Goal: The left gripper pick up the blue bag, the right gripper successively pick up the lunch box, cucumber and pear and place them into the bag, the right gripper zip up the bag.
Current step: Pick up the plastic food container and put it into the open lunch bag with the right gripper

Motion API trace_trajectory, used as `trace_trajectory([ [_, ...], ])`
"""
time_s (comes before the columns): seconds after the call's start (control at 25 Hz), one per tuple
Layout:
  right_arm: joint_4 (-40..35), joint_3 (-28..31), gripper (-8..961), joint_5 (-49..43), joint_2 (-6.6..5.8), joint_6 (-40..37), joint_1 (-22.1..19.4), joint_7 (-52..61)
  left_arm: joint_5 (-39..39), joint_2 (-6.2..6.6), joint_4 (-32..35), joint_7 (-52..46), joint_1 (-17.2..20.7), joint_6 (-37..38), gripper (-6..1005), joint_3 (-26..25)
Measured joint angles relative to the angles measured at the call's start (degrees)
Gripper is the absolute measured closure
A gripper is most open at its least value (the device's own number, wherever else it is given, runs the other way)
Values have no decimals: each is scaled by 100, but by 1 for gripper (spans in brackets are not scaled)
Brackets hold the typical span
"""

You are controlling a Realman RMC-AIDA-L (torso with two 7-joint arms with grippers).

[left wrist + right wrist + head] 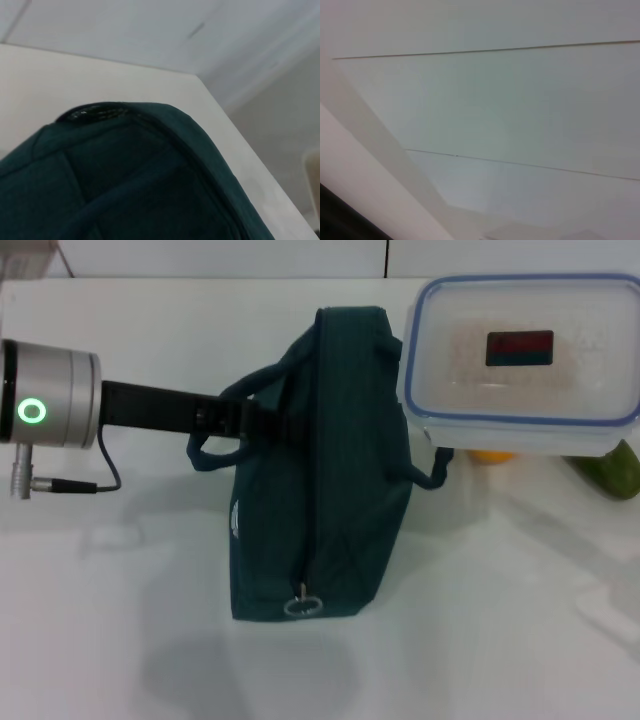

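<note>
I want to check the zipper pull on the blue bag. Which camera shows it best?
The head view: the blue bag stands on the table there, with the metal ring pull at its near end. The left wrist view shows only close-up fabric of the bag, no pull. The right wrist view shows none of the bag.

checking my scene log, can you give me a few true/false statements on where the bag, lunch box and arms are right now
1. The left pincer reaches to the blue bag at its handles. True.
2. The lunch box lies inside the bag. False: it is outside, beside the bag.
3. The bag's zipper pull hangs at its near end. True.
4. The cucumber lies on top of the lunch box. False: it shows partly behind and below it.
5. The right pincer grips the bag. False: it is out of view.
</note>
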Motion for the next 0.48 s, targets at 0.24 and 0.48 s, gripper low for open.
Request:
trace_trajectory([
  [0.24,-9,0,851,116,-2,0,13,-10,-154,3,48,26,-39,336,949,118],
  [0.48,-55,0,849,209,-28,13,-4,-24,-396,16,48,86,-46,477,949,141],
])
